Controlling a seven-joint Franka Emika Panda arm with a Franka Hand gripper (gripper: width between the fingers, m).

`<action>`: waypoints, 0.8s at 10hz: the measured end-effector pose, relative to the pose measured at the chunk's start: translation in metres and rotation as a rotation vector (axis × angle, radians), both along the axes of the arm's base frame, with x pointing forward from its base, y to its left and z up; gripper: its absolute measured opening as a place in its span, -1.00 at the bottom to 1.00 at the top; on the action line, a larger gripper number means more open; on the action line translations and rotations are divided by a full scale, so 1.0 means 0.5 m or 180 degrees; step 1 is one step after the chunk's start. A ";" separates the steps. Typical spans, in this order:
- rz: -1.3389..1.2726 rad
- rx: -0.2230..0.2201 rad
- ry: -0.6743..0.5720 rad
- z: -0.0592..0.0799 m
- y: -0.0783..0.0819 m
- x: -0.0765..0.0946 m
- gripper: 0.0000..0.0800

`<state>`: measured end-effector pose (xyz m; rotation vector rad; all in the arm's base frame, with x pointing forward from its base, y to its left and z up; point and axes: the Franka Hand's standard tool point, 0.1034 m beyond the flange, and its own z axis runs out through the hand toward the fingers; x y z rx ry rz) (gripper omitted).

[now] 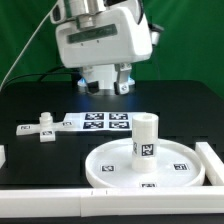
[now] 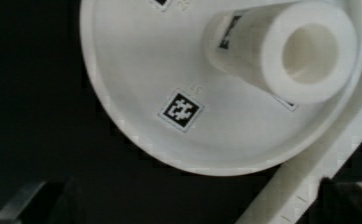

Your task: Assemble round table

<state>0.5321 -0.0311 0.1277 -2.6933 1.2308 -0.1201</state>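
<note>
Hovering wide and empty, the gripper (image 1: 106, 86) seemingly must next go to the cross-shaped piece at the left.

No words, numbers or brand names are legible. The only signs are black-white square tags (image 2: 183, 108), which stand on the disc (image 2: 125, 70), the post (image 1: 146, 128) and the marker board (image 1: 100, 122).
</note>
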 end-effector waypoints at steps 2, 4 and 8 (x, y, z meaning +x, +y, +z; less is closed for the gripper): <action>0.0441 -0.0065 -0.0056 0.000 0.001 0.000 0.62; 0.0976 -0.0148 -0.0106 -0.006 -0.005 -0.004 0.62; 0.2266 -0.0658 -0.0082 -0.092 -0.125 -0.110 0.62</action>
